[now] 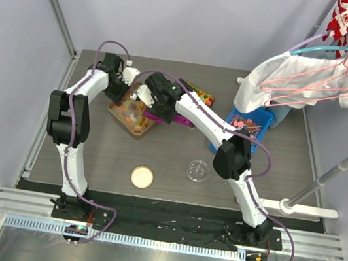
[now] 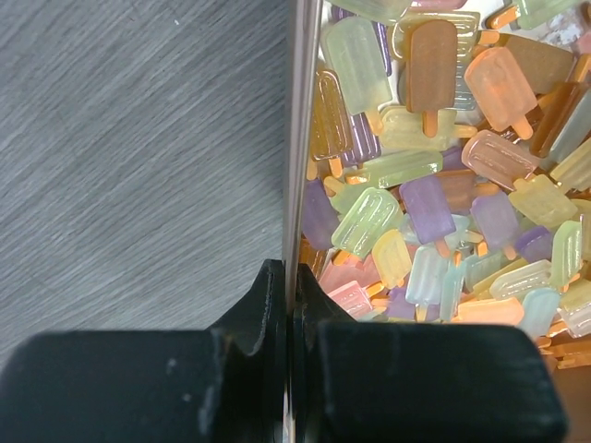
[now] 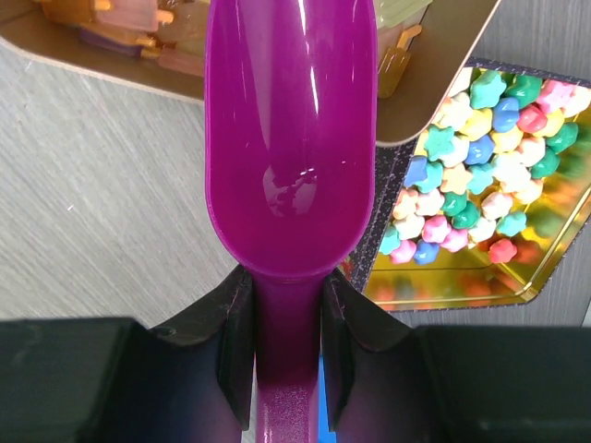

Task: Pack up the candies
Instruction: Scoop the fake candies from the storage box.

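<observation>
The candies (image 2: 434,185) are small popsicle-shaped gummies in orange, yellow, green and purple, heaped in a tan box (image 1: 122,117). My left gripper (image 2: 294,291) is shut on the box's thin side wall (image 2: 300,138), one finger outside and one inside. My right gripper (image 3: 288,314) is shut on the handle of a magenta scoop (image 3: 291,129). The scoop's bowl is empty and reaches over the near corner of the box (image 3: 434,83). From above, both grippers (image 1: 128,87) (image 1: 153,104) meet at the box at the table's back.
A gold tin of star-shaped candies (image 3: 480,166) lies just right of the box. A clear round dish (image 1: 197,171) and a tan lid (image 1: 142,177) sit nearer the front. A blue bin (image 1: 247,125) and hanging clothes (image 1: 315,73) stand at the back right.
</observation>
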`<state>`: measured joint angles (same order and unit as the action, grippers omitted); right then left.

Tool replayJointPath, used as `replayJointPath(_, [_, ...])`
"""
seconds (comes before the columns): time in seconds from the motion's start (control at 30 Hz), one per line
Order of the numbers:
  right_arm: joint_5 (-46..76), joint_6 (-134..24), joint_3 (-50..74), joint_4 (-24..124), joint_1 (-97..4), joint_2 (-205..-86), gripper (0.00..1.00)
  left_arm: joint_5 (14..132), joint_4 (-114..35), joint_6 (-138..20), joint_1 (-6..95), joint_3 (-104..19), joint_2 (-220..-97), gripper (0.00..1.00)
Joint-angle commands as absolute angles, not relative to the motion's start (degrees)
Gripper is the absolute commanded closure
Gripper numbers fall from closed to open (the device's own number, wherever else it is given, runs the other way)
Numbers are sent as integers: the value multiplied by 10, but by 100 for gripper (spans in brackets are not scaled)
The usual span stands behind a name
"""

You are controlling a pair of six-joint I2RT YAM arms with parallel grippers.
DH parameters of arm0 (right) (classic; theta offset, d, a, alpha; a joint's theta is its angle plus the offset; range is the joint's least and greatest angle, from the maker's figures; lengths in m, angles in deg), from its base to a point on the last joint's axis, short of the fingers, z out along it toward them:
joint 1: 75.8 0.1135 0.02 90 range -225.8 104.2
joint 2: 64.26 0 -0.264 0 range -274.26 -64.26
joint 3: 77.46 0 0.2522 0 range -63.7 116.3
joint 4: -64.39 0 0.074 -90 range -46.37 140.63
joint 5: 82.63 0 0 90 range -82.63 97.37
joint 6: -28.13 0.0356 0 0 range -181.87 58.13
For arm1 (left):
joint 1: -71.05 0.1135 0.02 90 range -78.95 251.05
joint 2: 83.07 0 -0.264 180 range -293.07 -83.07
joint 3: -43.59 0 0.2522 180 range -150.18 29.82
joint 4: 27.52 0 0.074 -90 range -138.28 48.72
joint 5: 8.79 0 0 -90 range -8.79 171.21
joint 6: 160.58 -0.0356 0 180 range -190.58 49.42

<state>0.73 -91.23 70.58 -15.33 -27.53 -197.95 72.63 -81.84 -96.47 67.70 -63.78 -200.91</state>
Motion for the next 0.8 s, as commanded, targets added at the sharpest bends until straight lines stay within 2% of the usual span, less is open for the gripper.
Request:
replayJointPath(0.0, [-8, -902, 732, -135, -272, -1986, 99, 693, -767, -952, 661, -629, -1931, 100])
replayJointPath(0.27, [-48, -921, 731, -121, -254, -1986, 99, 689, -724, -940, 648, -576, -1895, 100])
replayJointPath(0.77, [-173, -965, 696, -118, -223, -1966, 99, 779, -681, -922, 638, -546, -1857, 100])
